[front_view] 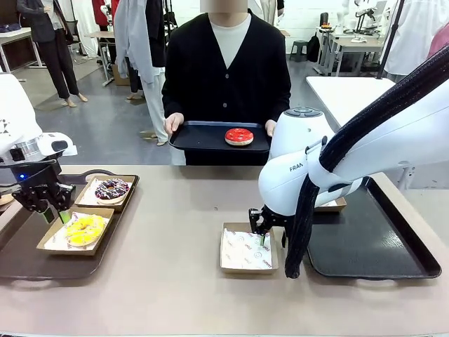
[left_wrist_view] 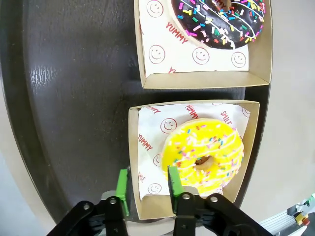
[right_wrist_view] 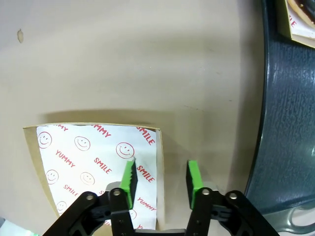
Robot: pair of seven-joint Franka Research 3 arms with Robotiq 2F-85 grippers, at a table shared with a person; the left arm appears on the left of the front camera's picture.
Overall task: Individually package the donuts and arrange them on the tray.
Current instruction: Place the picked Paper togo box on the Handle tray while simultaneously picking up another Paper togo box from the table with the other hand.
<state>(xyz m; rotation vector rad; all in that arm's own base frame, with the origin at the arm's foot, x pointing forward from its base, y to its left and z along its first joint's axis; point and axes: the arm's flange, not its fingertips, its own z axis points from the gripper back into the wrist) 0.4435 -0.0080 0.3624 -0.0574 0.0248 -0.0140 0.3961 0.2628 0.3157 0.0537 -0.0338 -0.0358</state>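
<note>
Starting at the fingertips: the left gripper (left_wrist_view: 146,191) is sitting with its green pads partly apart, straddling the left wall of a shallow brown cardboard box with smiley-print paper liner (left_wrist_view: 147,147), one pad outside the wall and one inside right beside the yellow ring donut with coloured sprinkles (left_wrist_view: 203,157); can't tell if the pads are actually pinching the wall or just hanging around it. That yellow donut is lying in the box on the dark brown tray (left_wrist_view: 74,98) at the robot's left, and just past it a second lined cardboard box (left_wrist_view: 206,73) is holding the chocolate ring donut with sprinkles (left_wrist_view: 221,22). Over on the other side, the right gripper (right_wrist_view: 161,178) is doing pretty much the same thing: pads partly apart on either side of the right wall of an empty lined cardboard box (right_wrist_view: 93,157) sitting on the tan tabletop (right_wrist_view: 123,59), and again I can't tell whether it's gripping. Next to it the dark blue-grey tray (right_wrist_view: 288,123) is lying near the robot's right edge, with another lined box corner (right_wrist_view: 301,24) on it. Across the table a person in a black cardigan is holding a black tray (front_view: 203,137) with both hands, and the glossy red ring donut (front_view: 239,136) is resting on it.
</note>
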